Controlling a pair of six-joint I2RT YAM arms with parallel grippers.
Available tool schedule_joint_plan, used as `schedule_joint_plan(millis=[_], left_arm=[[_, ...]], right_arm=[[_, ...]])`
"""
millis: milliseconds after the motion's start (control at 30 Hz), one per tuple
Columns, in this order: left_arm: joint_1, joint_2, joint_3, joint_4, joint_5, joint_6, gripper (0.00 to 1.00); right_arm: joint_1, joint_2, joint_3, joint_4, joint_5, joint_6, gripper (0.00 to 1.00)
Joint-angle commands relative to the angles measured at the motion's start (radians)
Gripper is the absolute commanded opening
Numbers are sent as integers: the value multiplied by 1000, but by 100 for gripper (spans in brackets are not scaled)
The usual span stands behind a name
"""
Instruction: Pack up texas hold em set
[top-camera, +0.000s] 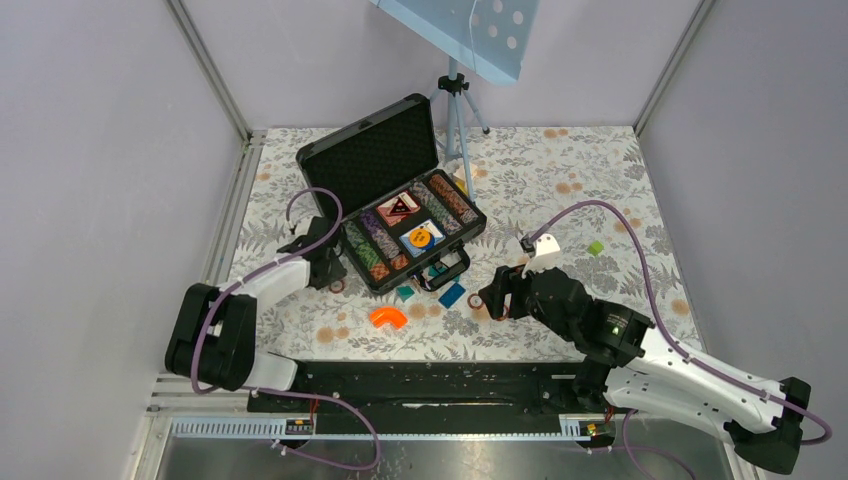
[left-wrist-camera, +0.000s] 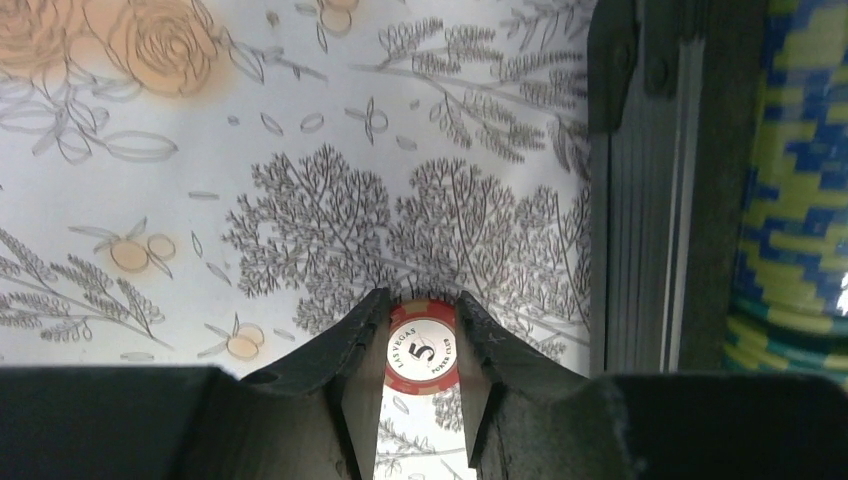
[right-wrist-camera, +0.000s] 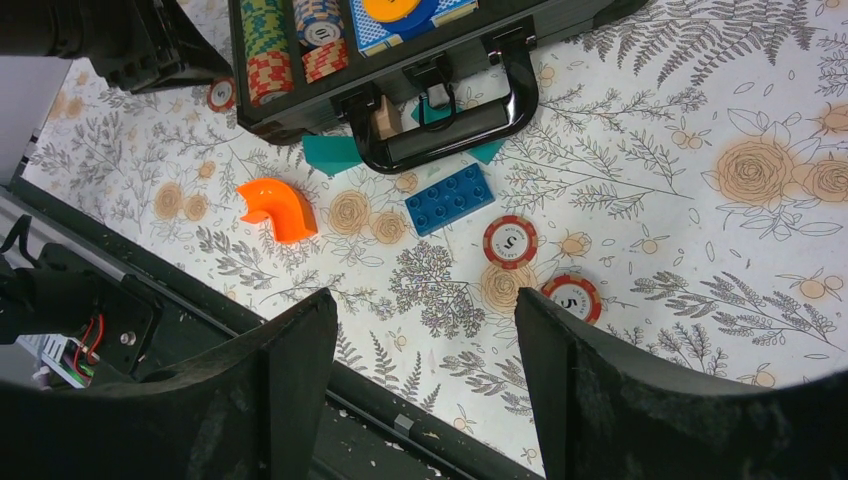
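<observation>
The open black case (top-camera: 375, 150) sits on the worktop (top-camera: 600, 180), chip rows (top-camera: 372, 245) filling both its sides. My left jaws pinch a red chip (left-wrist-camera: 422, 348) across its rim, low and just outside the case's left wall. To do this well I should grip firmly, rise clear of that wall, then drop the chip inside. My right jaws gape empty above two loose chips (right-wrist-camera: 510, 241) in front of the case.

The floral table (top-camera: 600, 180) bears an open black briefcase (top-camera: 372, 160), orange curved piece (top-camera: 387, 318), blue block (right-wrist-camera: 449, 199) and 2 red chips (right-wrist-camera: 510, 241).
</observation>
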Motion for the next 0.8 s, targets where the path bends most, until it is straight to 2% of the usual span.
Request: schedule_joint_plan(millis=[0,433,767], left_arm=[[-24,-70,-44,-30,29,-44,31],[-126,-110,-95,-98,-12,-111,33],[-233,-200,-162,-146,-22,-181,34]], right_arm=[[4,-22,-6,-13,35,24,73],[4,-12,-6,-16,34,29,73],[4,-11,-10,-15,37,32,73]])
